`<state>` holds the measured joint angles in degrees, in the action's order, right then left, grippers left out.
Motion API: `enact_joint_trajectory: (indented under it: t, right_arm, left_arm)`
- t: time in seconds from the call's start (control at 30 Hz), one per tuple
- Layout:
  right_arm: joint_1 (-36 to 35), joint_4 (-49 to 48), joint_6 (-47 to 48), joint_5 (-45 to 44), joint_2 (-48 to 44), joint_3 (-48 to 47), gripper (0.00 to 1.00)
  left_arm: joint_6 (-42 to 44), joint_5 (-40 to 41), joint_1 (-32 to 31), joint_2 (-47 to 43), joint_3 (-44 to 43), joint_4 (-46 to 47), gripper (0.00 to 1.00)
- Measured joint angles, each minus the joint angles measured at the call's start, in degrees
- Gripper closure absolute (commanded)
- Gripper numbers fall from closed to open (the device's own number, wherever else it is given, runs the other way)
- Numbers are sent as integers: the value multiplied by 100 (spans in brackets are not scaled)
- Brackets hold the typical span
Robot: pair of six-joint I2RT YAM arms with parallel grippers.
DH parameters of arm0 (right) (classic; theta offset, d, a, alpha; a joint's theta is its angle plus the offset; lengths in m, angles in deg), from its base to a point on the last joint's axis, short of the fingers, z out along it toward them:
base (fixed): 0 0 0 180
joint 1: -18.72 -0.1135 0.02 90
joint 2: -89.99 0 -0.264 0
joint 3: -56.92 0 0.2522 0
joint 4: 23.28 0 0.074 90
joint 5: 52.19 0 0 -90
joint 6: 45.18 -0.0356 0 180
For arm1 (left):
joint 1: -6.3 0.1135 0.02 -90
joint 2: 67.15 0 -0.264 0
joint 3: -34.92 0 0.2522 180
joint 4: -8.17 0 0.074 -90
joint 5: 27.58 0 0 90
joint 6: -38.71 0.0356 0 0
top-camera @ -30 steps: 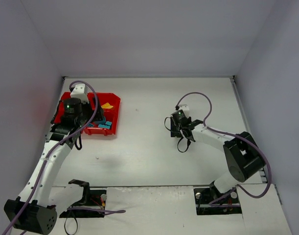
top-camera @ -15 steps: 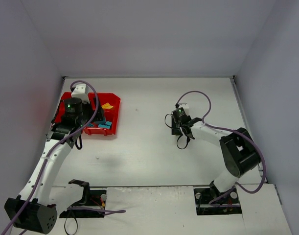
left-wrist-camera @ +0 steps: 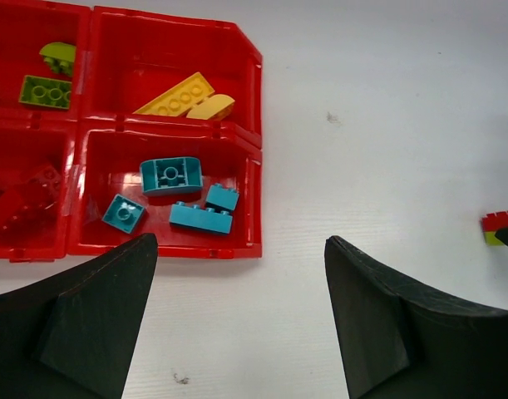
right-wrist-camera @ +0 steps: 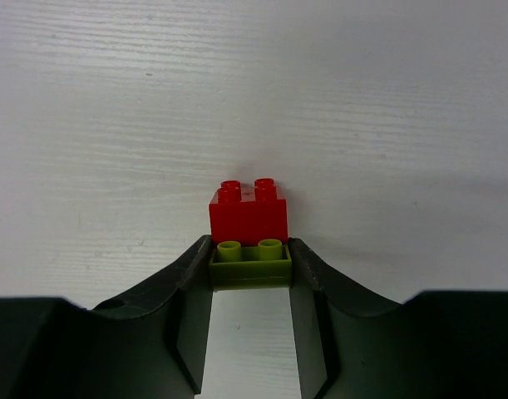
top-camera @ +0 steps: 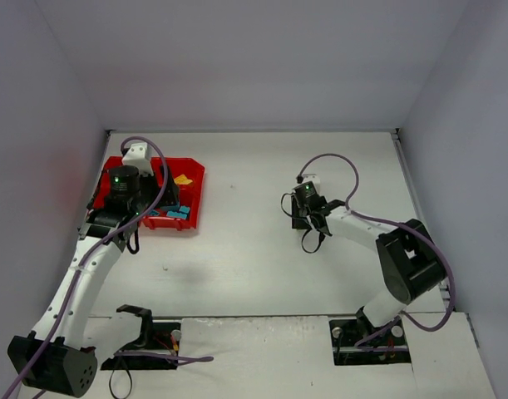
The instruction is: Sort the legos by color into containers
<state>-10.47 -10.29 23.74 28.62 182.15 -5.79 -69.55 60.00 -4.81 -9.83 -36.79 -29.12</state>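
Note:
In the right wrist view my right gripper (right-wrist-camera: 249,253) is shut on a lime green lego (right-wrist-camera: 250,266), one fingertip against each side of it. A red lego (right-wrist-camera: 249,212) sits stacked on its far half. Both rest on the white table, right of centre. The red tray (left-wrist-camera: 254,75) lies at the left, its containers holding teal legos (left-wrist-camera: 170,174), yellow legos (left-wrist-camera: 175,96), green legos (left-wrist-camera: 44,91) and red legos (left-wrist-camera: 25,199). My left gripper (left-wrist-camera: 241,249) hangs open above the tray's near right corner, holding nothing.
The red and green stack (left-wrist-camera: 500,226) shows at the right edge of the left wrist view. White walls (top-camera: 453,100) enclose the table on three sides. A purple cable (top-camera: 328,162) loops over the right arm.
The right gripper's jaws have closed onto the lime green lego, and that arm has shifted slightly toward the back. The left arm has not moved.

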Motion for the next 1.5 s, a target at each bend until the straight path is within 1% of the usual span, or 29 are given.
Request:
enact_joint_trajectory:
  t: [0.1,0.2,0.37,0.47,0.57,0.8,0.97,1.33,1.5]
  right_arm:
    - [-20,-57,205,234,-326,94,100]
    - [-111,-168,514,476,-999,256,100]
    - [-557,-476,1167,769,-2138,354,100]
    - [-813,-699,1519,1040,-2494,361,100]
    - [-984,-909,1797,1311,-2693,470,100]
    - [-1259,-1134,2424,1897,-3032,527,100]
    - [-1329,-1274,2667,2258,-3287,525,100]
    - [-1335,-1279,2739,2697,-3307,525,100]
    - [-1335,-1322,2741,2800,-3309,525,100]
  left_arm:
    - [-48,-313,0,15,0,44,25]
    - [-249,-876,0,92,0,111,25]
    - [-927,-1967,-17,332,0,227,25]
    - [-1423,-2468,-101,411,0,393,25]
    - [-1808,-2776,-334,433,-42,522,25]
    - [-2203,-3115,-1147,793,-623,671,25]
    - [-2337,-3169,-1576,1051,-706,798,25]
    - [-2284,-3451,-2000,1539,-710,922,25]
    - [-2238,-3595,-2177,1764,-802,935,30]
